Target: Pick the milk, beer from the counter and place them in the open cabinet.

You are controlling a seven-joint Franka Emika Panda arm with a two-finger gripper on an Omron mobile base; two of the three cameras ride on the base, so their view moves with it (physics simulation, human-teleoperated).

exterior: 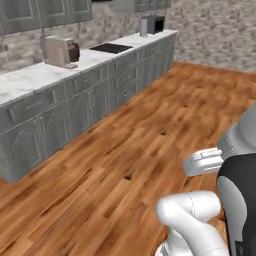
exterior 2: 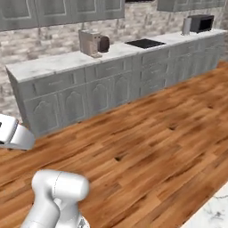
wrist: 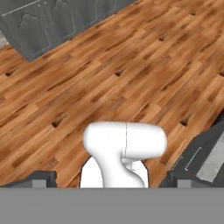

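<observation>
A brown wood floor (wrist: 131, 65) is lying out in front of the gripper (wrist: 111, 181), and nothing is standing in the way there. Far ahead of the gripper, a long grey wall counter (exterior 2: 53, 64) with a white marble top is running along the stone wall. On it are sitting a coffee machine (exterior 2: 91, 42), a flat black cooktop (exterior 2: 144, 43) and a dark microwave (exterior 2: 200, 22). A small corner of white marble (exterior 2: 213, 213) is peeking in close by the robot. I cannot tell where the milk and the beer are standing. The gripper is pointing down at the floor, its 2 dark fingertips (wrist: 41, 177) are spread wide apart, and it is holding and touching nothing.
</observation>
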